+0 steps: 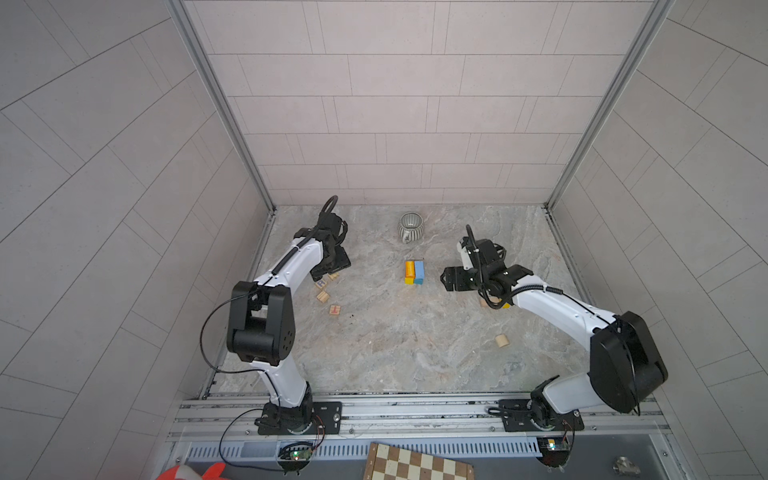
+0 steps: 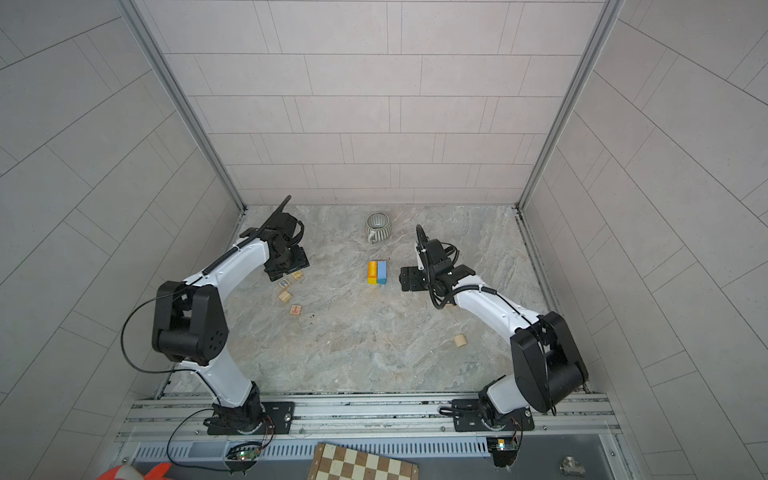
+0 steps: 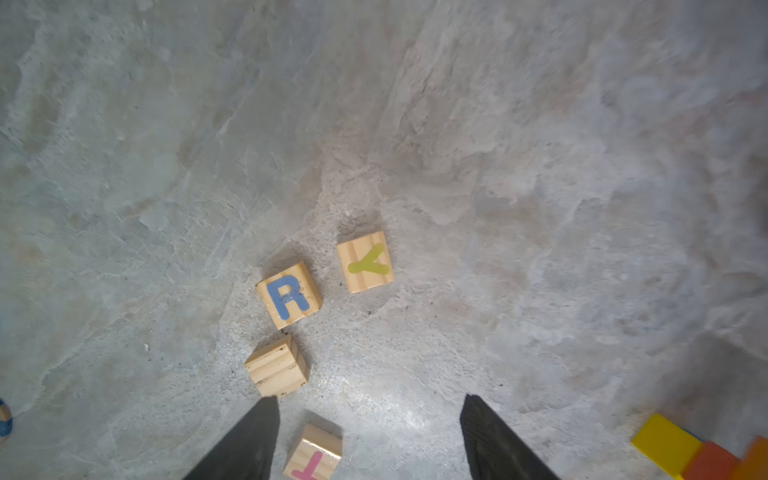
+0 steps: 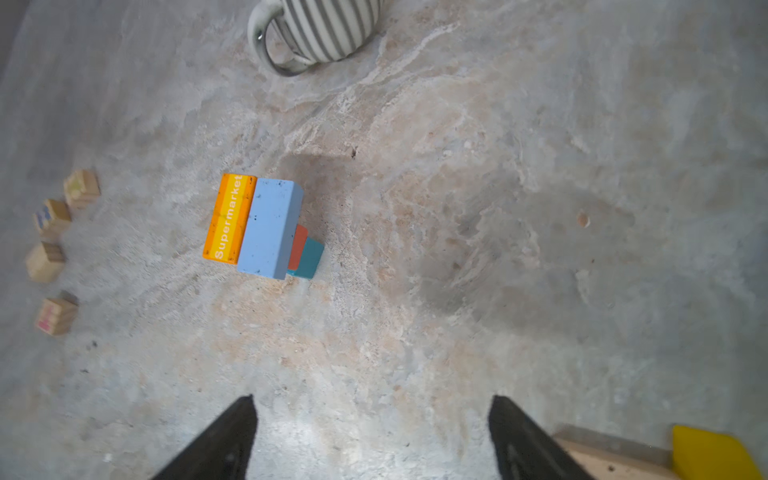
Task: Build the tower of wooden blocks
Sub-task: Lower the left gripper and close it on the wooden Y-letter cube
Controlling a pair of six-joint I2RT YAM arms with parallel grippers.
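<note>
The wood block tower (image 1: pixel 414 272) (image 2: pixel 377 272) stands mid-table. On top, an orange "Supermarket" brick (image 4: pixel 230 218) lies beside a light blue brick (image 4: pixel 270 228), with orange-red and teal blocks below. My right gripper (image 4: pixel 372 399) (image 1: pixel 446 280) hovers open and empty just right of the tower. My left gripper (image 3: pixel 370 399) (image 1: pixel 330 269) hangs open over loose lettered cubes: Y (image 3: pixel 365 262), R (image 3: pixel 289 296), a plain cube (image 3: pixel 277 365), and a pink-lettered cube (image 3: pixel 313 453) on the table between the fingers, untouched.
A grey ribbed mug (image 1: pixel 410 226) (image 4: pixel 324 29) stands behind the tower. A wood cylinder (image 1: pixel 502 340) lies front right. A yellow block (image 4: pixel 706 453) and a plain wood block (image 4: pixel 602 457) sit under my right arm. A chessboard (image 1: pixel 415 463) lies beyond the front rail.
</note>
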